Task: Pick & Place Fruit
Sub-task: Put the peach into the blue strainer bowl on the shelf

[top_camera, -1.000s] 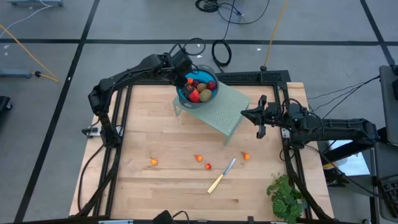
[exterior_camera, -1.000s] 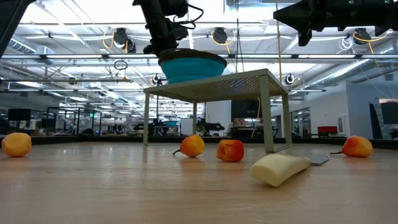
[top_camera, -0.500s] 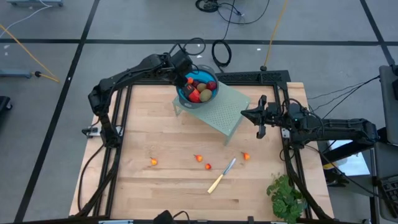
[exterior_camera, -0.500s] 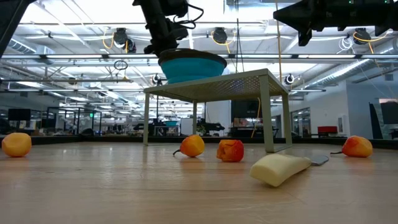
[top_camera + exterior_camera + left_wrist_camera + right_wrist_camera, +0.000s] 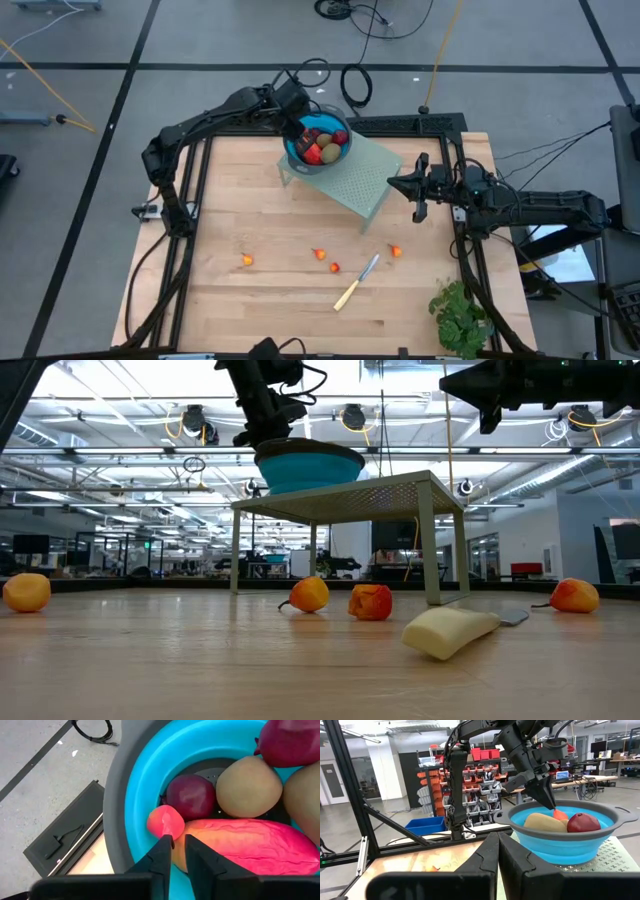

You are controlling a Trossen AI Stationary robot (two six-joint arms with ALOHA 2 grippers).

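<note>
left claw (image 5: 178, 842) over small orange fruit (image 5: 165, 821) in blue bowl (image 5: 142, 780)

Four cams: overhead, table-level, two wrist cams.
We see the whole table (image 5: 230, 200) from straight above; low cam looks level across it into the room. Left wrist cam sits v. close over the blue bowl (image 5: 145, 780); right wrist cam views that bowl from farther off, side-on. All four views share the bowl, frame centre-top overhead.
</note>
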